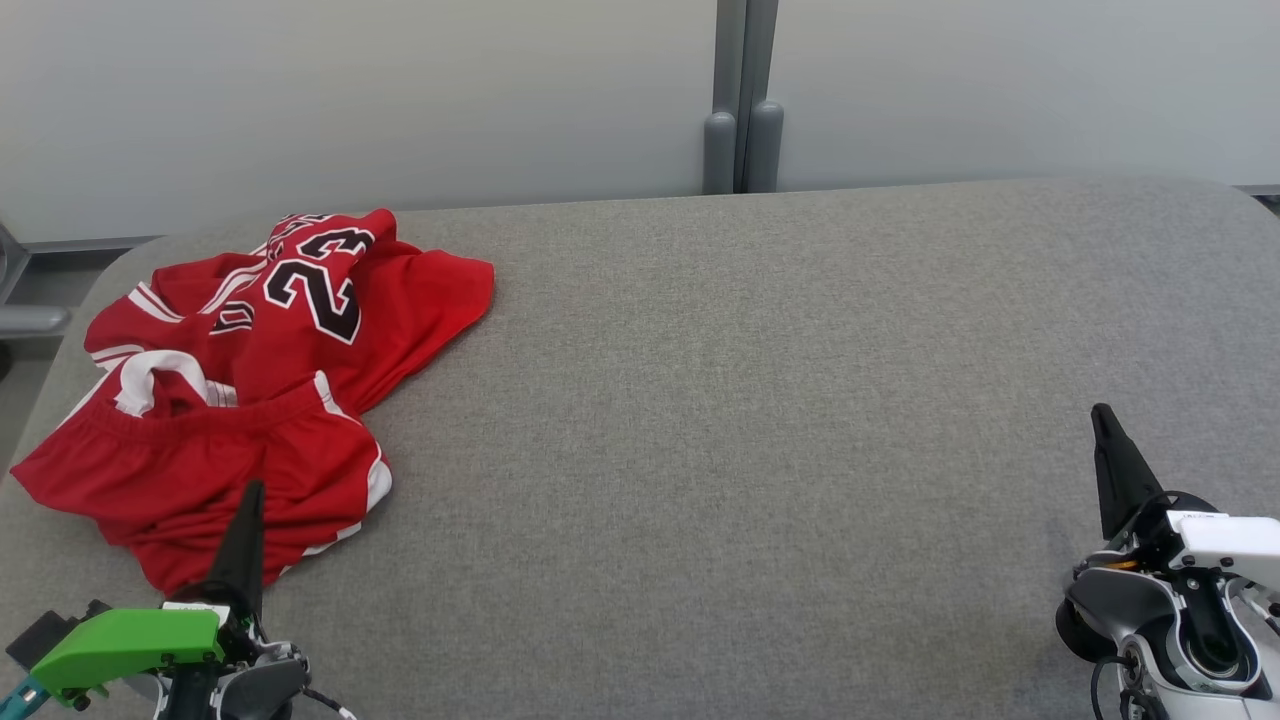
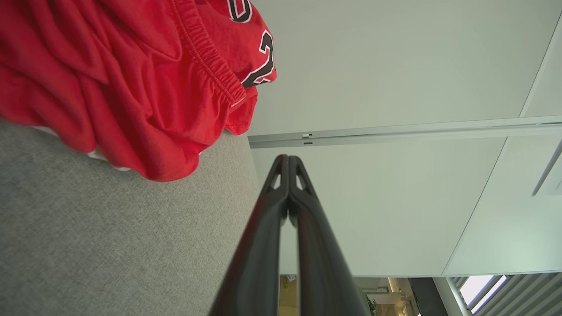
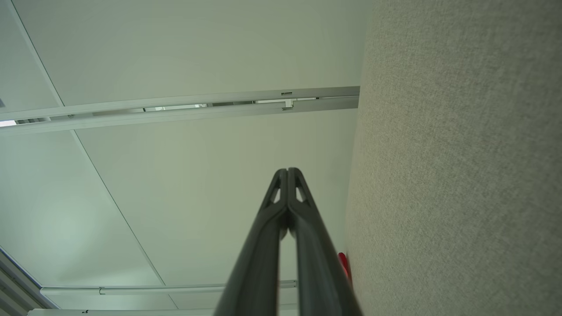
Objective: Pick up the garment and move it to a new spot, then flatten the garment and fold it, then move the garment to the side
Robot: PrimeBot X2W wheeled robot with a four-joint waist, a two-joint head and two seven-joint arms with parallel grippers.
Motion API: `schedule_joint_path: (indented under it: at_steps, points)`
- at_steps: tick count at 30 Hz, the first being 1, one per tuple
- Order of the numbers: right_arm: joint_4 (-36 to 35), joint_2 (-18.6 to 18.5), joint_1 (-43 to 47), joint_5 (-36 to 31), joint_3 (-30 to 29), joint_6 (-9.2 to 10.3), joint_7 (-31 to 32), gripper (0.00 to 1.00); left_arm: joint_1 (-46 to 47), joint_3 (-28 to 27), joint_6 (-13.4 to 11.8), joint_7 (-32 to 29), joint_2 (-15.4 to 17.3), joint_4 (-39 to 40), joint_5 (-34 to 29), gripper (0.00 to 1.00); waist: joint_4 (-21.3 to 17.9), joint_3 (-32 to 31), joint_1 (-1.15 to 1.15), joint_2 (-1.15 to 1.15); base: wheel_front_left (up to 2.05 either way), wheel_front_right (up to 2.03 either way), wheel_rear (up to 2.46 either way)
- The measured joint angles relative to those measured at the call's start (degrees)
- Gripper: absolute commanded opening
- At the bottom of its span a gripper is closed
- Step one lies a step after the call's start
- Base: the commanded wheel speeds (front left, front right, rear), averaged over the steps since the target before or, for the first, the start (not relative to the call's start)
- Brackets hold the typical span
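Note:
The garment [image 1: 240, 390] is a red basketball kit with white trim and black number 23, lying crumpled at the far left of the grey table [image 1: 760, 400]. My left gripper [image 1: 252, 492] is shut and empty, its tip over the garment's near edge at the lower left. In the left wrist view the shut left gripper [image 2: 288, 157] points past the table edge, with the garment [image 2: 131, 83] up to its left. My right gripper [image 1: 1102, 412] is shut and empty at the lower right, far from the cloth; its wrist view shows the same gripper [image 3: 287, 170] closed beside the table surface.
A pale wall with a grey vertical post [image 1: 742, 110] stands behind the table. The table's left edge curves off close to the garment. The grey surface stretches wide between the garment and my right gripper.

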State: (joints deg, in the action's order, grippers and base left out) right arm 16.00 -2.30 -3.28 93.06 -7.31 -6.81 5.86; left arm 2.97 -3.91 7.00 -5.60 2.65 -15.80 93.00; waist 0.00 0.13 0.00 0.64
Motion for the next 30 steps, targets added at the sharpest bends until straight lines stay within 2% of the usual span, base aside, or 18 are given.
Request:
schedule_joint_path:
  at_steps: [8, 9, 17, 30]
  points:
    - [0.0, 0.0, 0.0, 0.0, 0.0, 0.0, 0.0, 0.0, 0.01, -0.01, 0.0, 0.0, 0.0, 0.0, 0.0, 0.0, 0.0, 0.0, 0.0, 0.0, 0.0, 0.0, 0.0]
    - [0.0, 0.0, 0.0, 0.0, 0.0, 0.0, 0.0, 1.0, 0.01, -0.01, 0.0, 0.0, 0.0, 0.0, 0.0, 1.0, 0.0, 0.0, 0.0, 0.0, 0.0, 0.0, 0.0]
    - [3.52, 1.86, 3.86, 0.02, 0.4, 0.34, -0.1, 1.0, -3.33, 0.55, -0.03, 0.09, -1.51, -3.76, 0.0, 1.0, 0.0, -0.01, 0.0, 0.0, 0.0, 0.0, 0.0]
    - [2.38, 1.83, 3.86, -3.43, 2.23, 0.33, -2.58, 1.0, -3.41, 2.3, -0.03, 2.65, -1.55, -1.64, -1.96, 1.0, -0.1, -0.35, 0.0, 0.0, 0.0, 0.0, 0.0]
